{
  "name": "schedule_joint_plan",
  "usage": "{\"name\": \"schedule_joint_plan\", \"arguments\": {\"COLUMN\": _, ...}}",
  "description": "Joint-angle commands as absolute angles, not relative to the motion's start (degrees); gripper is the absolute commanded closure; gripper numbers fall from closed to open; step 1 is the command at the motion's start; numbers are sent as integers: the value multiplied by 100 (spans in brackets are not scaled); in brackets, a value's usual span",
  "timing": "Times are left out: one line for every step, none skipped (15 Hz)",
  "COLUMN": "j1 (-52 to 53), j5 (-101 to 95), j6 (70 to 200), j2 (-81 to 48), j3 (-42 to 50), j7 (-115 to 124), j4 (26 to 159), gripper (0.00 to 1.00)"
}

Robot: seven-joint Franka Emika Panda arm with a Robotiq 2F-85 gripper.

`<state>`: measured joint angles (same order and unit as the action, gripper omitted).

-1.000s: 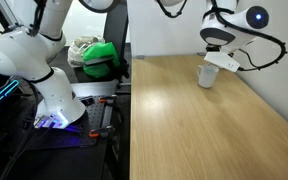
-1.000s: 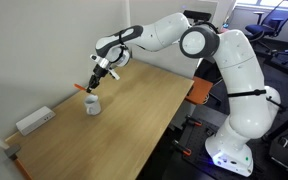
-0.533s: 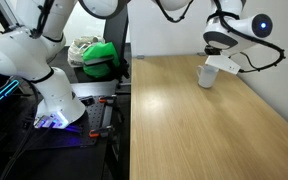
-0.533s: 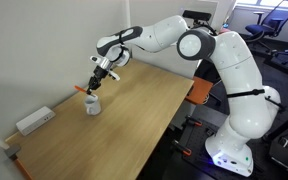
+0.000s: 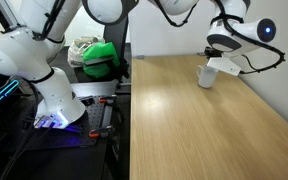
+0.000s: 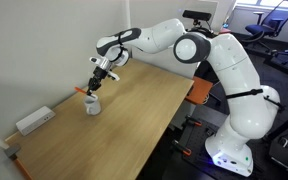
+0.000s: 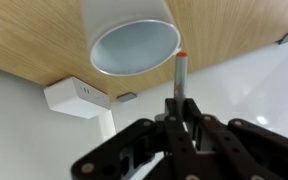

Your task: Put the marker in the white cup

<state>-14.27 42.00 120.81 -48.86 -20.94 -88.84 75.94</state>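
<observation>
The hand (image 7: pixel 181 122) is shut tight on the marker (image 7: pixel 180 82). The marker sticks out from between the two fingers, and its orange end points away from the hand. In the wrist view the white cup (image 7: pixel 134 40) stands on the wooden surface (image 7: pixel 34 30) with its mouth showing. The marker's end is just beside the cup's rim, not inside it. In an exterior view the hand (image 6: pixel 97 82) hangs right over the cup (image 6: pixel 91 104) (the long white arm reaches across to it). A flat white block (image 6: pixel 34 121) lies on the surface, apart from the cup.
</observation>
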Motion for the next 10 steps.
{"name": "schedule_joint_plan", "arguments": {"j1": -1240, "j5": 4260, "j6": 11697, "j2": -5133, "j3": -1905, "j7": -9021, "j4": 7077, "gripper": 97}}
{"name": "schedule_joint_plan", "arguments": {"j1": -1214, "j5": 4219, "j6": 11617, "j2": -5175, "j3": -1886, "j7": -9036, "j4": 6988, "gripper": 97}}
{"name": "schedule_joint_plan", "arguments": {"j1": -1171, "j5": 4169, "j6": 11550, "j2": -5220, "j3": -1853, "j7": -9035, "j4": 6894, "gripper": 97}}
{"name": "schedule_joint_plan", "arguments": {"j1": -1146, "j5": 4142, "j6": 11461, "j2": -5262, "j3": -1832, "j7": -9062, "j4": 6808, "gripper": 97}}
{"name": "schedule_joint_plan", "arguments": {"j1": -1108, "j5": 4111, "j6": 11411, "j2": -5296, "j3": -1794, "j7": -9097, "j4": 6736, "gripper": 97}}
{"name": "schedule_joint_plan", "arguments": {"j1": -1088, "j5": 4095, "j6": 11357, "j2": -5328, "j3": -1775, "j7": -9128, "j4": 6669, "gripper": 97}}
{"name": "schedule_joint_plan", "arguments": {"j1": -1074, "j5": 4075, "j6": 11298, "j2": -5359, "j3": -1759, "j7": -9143, "j4": 6603, "gripper": 97}}
{"name": "schedule_joint_plan", "arguments": {"j1": -1061, "j5": 4066, "j6": 11274, "j2": -5392, "j3": -1745, "j7": -9172, "j4": 6545, "gripper": 97}}
{"name": "schedule_joint_plan", "arguments": {"j1": -1049, "j5": 4059, "j6": 11230, "j2": -5426, "j3": -1728, "j7": -9214, "j4": 6481, "gripper": 97}}
{"name": "schedule_joint_plan", "arguments": {"j1": -1037, "j5": 4044, "j6": 11199, "j2": -5454, "j3": -1708, "j7": -9224, "j4": 6425, "gripper": 97}}
